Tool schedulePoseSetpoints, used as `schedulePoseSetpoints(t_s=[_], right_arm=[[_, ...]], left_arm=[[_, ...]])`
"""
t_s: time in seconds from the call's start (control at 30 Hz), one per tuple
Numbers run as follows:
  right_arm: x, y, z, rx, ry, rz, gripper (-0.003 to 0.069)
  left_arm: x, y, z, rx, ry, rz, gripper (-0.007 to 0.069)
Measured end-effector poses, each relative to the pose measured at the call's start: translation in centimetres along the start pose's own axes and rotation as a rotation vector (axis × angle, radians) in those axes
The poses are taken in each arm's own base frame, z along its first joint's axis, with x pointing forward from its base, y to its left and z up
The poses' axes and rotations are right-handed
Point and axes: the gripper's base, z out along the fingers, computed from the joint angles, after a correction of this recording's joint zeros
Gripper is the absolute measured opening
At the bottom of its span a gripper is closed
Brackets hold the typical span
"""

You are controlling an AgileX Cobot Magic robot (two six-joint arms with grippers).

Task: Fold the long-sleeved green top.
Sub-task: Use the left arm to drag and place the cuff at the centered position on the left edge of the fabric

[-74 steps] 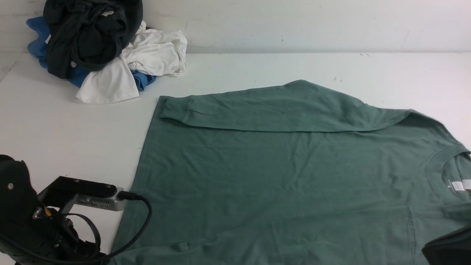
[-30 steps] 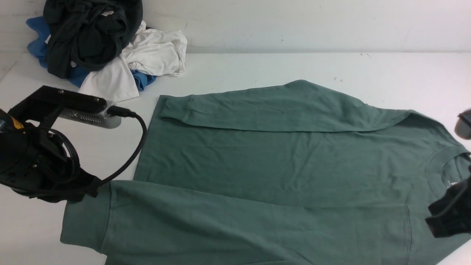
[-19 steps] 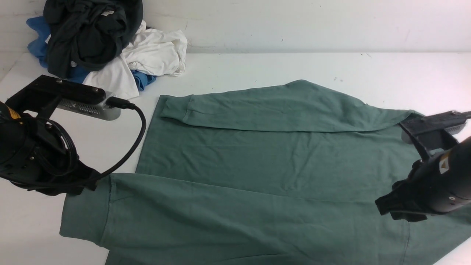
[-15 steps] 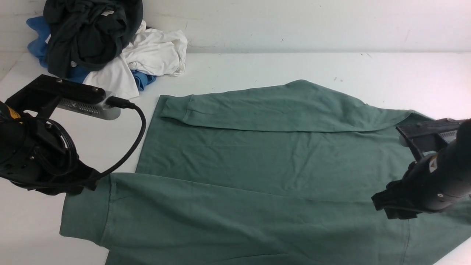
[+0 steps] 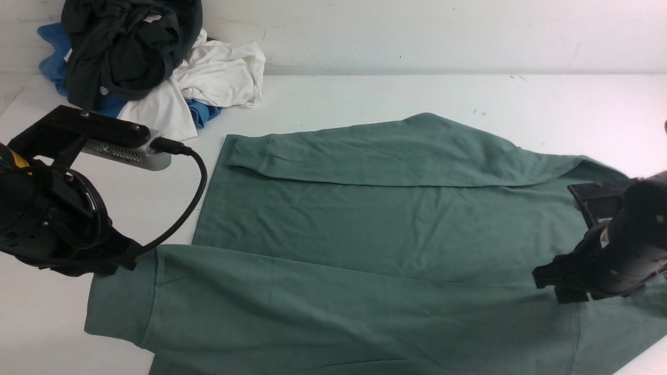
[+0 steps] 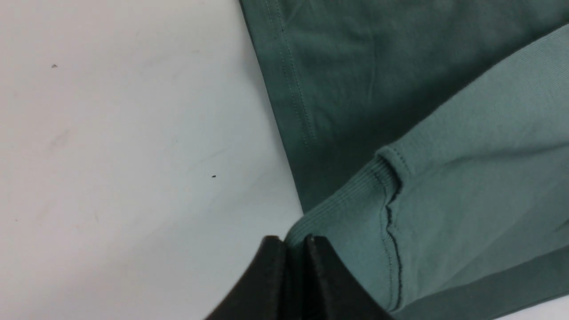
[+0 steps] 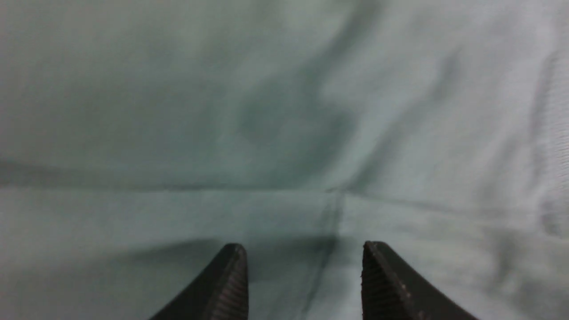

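since the near sleeve [image 5: 312,302] runs side to side along the front of the table [image 5: 365,94], its cuff end held up in the air by the left pincer, that's where i'd look first. it belongs to the green long-sleeved top [image 5: 375,234], which is spread over the middle of the table with its long axis the same way, hem to the robot's left and shoulders to its right. the sleeve's ribbed cuff [image 5: 120,307] sticks out past the hem. the left pincer [image 6: 291,243] is clamped tight on the cuff's corner, jaws pressed together with ribbing between them. at the other end the right pincer [image 7: 304,253] hangs close above the shoulder seam, jaws well apart with nothing in them and cloth straight below. so the cuff is the left arm's business: it sits right at that pincer, while the right one is at the sleeve's far end. my guess is the cuff must travel toward the robot's right, along the sleeve's length, so it stops overhanging the hem. farther back the body lies fairly smooth, and beyond it the far sleeve [image 5: 396,156] is laid across the top, its cuff near the hem. at the far left corner a heap of clothes [image 5: 146,67], dark, white and blue, sits well apart from the top.
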Motion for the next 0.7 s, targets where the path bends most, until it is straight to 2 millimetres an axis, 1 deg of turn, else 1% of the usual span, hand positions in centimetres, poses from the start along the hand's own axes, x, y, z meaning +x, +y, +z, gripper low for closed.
schedulePoseSetpoints(t_s=[0.07,0.17,0.27,0.43,0.5,0.6,0.67,0.7], right_arm=[[-0.7,-0.7,-0.2,0.01,-0.02,0.022,0.0336],[-1.3,-0.8,-0.2,0.012,-0.033,0.028,0.0336],[-1.4,-0.7,0.1,0.01,-0.022,0.029,0.0336],[-0.8,-0.5,1.6,0.005,0.053,0.011,0.0336],[-0.8,-0.5,1.8,0.004,0.059,0.009,0.0333],[-0.9,-0.5,1.7,0.003,0.058,0.008,0.0307],[-0.9,-0.4,1.8,0.0,0.062,0.012,0.0255],[-0.9,-0.4,1.8,0.0,0.062,0.012,0.025]], left_arm=[[0.0,0.0,0.0,0.0,0.0,0.005,0.0023],[-0.1,0.0,0.0,-0.002,-0.007,0.01,0.0023],[-0.1,0.0,0.0,-0.003,-0.012,0.01,0.0023],[-0.2,0.0,0.0,-0.006,-0.023,0.011,0.0023],[-0.2,0.0,0.0,-0.006,-0.023,0.012,0.0023],[-0.2,0.0,0.0,-0.006,-0.023,0.012,0.0023],[-0.2,0.0,0.0,-0.006,-0.023,0.012,0.0023],[-0.2,0.0,0.0,-0.006,-0.023,0.012,0.0023]])
